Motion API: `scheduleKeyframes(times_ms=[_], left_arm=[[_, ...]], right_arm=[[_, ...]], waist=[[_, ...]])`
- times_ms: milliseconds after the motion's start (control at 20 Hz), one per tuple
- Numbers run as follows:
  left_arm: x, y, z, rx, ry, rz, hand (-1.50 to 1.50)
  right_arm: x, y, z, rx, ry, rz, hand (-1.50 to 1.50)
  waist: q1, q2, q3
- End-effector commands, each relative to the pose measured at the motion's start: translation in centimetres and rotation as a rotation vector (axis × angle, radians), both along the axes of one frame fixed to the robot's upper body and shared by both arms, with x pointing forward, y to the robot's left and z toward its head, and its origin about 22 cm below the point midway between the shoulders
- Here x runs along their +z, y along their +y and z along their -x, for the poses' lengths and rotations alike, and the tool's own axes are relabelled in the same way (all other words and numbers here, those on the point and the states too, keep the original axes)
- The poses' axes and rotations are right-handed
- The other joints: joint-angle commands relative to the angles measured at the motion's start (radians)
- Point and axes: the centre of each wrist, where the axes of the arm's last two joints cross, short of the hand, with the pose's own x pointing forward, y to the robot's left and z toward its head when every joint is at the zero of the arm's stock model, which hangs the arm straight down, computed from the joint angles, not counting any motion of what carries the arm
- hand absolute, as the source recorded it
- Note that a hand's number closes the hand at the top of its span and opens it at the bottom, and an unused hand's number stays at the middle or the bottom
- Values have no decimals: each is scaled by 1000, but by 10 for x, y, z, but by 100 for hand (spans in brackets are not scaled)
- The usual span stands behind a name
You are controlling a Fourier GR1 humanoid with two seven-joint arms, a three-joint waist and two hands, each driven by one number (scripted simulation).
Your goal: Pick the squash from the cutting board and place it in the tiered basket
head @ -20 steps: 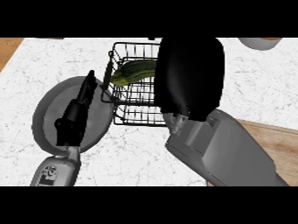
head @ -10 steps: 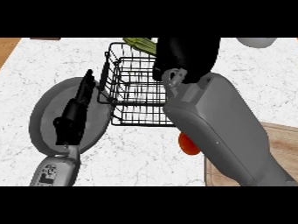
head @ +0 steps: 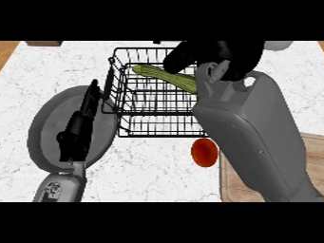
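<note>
Squash point(head: 166, 77) lies in basket point(head: 133, 127), right hand point(head: 217, 56) above rim.

Right forearm point(head: 252, 137): smooth grey shell, broad and rounded, with a small dark fastener dot on its side. At the wrist the shell ends in a grey bracket with round openings. Right hand point(head: 217, 57): glossy black, bulbous casing. Left forearm point(head: 61, 185): narrower grey segment carrying small dark markings. Left hand point(head: 80, 126): black, slim, elongated.
</note>
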Motion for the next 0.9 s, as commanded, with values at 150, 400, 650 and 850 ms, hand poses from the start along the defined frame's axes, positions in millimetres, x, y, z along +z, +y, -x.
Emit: scheduleKeyframes(times_ms=[150,400,650,850], left_arm=[[7,13,1,50,-12,-2,0],[-4,14,7,76,19,3,0],[-14,14,15,78,32,7,0],[-8,39,14,97,30,-1,0]], right_arm=[[13,-33,22,-287,-86,-308,-150],[7,-83,56,-340,-155,-460,-150],[-26,-131,117,-331,-176,-484,-150],[-39,-161,177,-302,-202,-505,-150]], waist=[[-45,-16,2],[-76,-23,3],[-93,-20,3],[-101,-22,3]])
